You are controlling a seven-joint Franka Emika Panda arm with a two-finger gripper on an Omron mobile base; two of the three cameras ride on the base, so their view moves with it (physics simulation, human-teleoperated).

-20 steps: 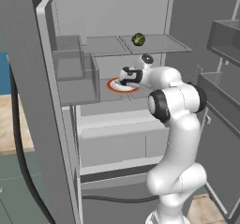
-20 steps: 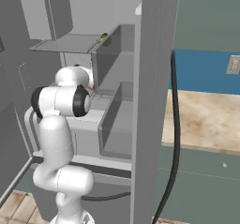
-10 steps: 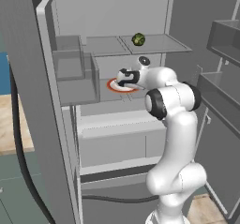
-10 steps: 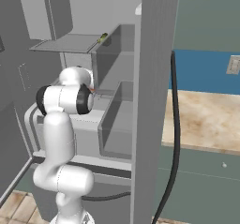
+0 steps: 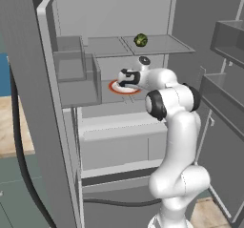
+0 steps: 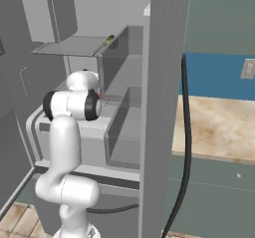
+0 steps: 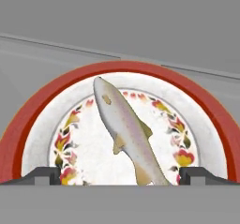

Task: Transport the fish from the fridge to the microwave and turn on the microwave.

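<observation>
Fish (image 7: 127,133), one, on one plate (image 7: 33,124)

base pair flanking fridge (image 5: 119,41), hand close-up

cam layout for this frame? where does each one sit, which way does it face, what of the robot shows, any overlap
Left base view: behind the arm to its left, looking forward and down into the open fridge; white arm rises at lower right, gripper over the plate.
Right base view: behind the arm to its right, looking past the fridge's side wall; arm at lower left.
Hand view: on the hand, looking down at the fish on the plate; open finger tips at the bottom.
Shared: both base views show the arm, the glass shelf and the green ball.
</observation>
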